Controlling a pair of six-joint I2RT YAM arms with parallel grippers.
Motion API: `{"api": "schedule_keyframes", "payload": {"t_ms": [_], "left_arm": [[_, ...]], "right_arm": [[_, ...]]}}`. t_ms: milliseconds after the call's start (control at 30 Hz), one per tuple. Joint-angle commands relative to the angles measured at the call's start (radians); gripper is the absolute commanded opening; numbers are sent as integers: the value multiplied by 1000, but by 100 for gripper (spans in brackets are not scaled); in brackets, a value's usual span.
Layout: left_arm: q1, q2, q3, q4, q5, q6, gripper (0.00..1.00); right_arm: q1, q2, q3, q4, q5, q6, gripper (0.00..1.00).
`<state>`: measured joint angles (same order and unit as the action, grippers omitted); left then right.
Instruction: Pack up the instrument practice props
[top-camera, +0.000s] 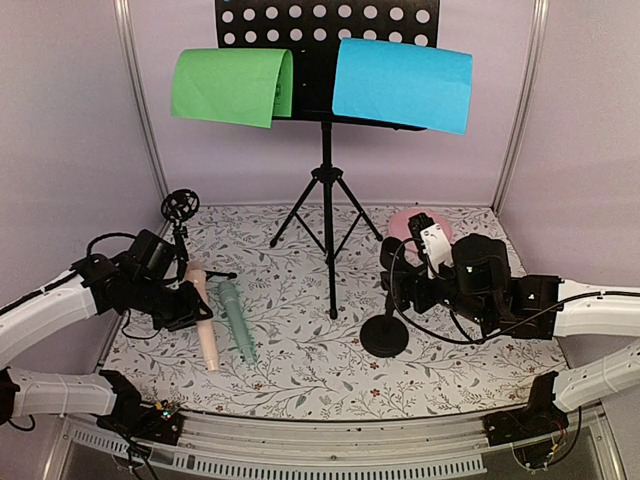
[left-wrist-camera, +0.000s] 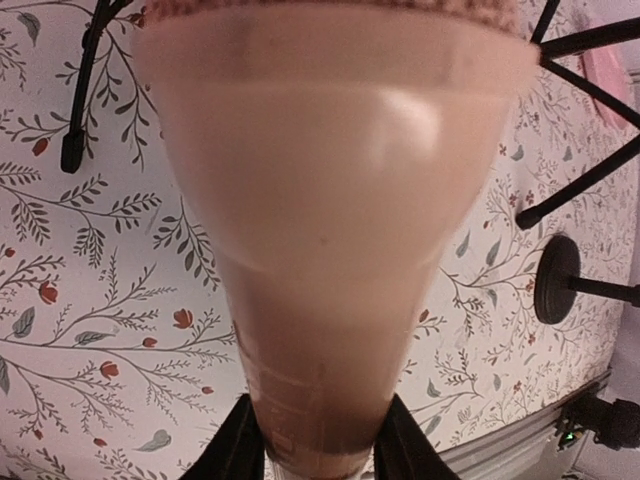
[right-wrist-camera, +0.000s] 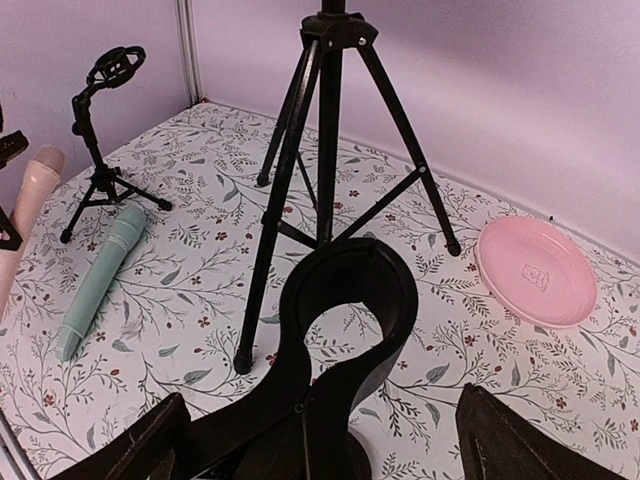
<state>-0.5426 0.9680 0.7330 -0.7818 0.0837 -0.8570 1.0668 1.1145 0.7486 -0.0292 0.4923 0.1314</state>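
Note:
The black perforated music rack (top-camera: 326, 20) stands on tripod legs (right-wrist-camera: 322, 150) at the back, holding a green sheet (top-camera: 230, 86) and a blue sheet (top-camera: 402, 84). My left gripper (top-camera: 190, 305) is shut on the pink microphone (left-wrist-camera: 330, 200), its fingers (left-wrist-camera: 240, 440) pressed to both sides of the handle, low over the mat. The mint microphone (top-camera: 237, 320) lies just right of it. My right gripper (right-wrist-camera: 322, 405) is open, its fingers (right-wrist-camera: 505, 445) wide either side of the clip of the round-base mic support (right-wrist-camera: 350, 310). The tripod mic support (top-camera: 180, 215) stands at the far left.
The round pink plate (top-camera: 410, 222) lies at the back right, also in the right wrist view (right-wrist-camera: 535, 270). Lilac walls close off the back and sides. The rack's legs spread over the middle of the floral mat (top-camera: 300, 370). The support's round base (top-camera: 385, 336) sits front of centre.

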Motion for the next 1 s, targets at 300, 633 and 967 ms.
{"api": "schedule_keyframes", "payload": {"t_ms": [300, 633, 967], "left_arm": [[87, 205, -33, 146, 33, 80, 0], [101, 309, -96, 259, 73, 67, 0], [102, 306, -116, 267, 86, 56, 33]], "right_arm": [[1, -44, 166, -81, 1, 36, 94], [1, -69, 209, -112, -33, 28, 96], [0, -39, 242, -59, -89, -39, 100]]}}
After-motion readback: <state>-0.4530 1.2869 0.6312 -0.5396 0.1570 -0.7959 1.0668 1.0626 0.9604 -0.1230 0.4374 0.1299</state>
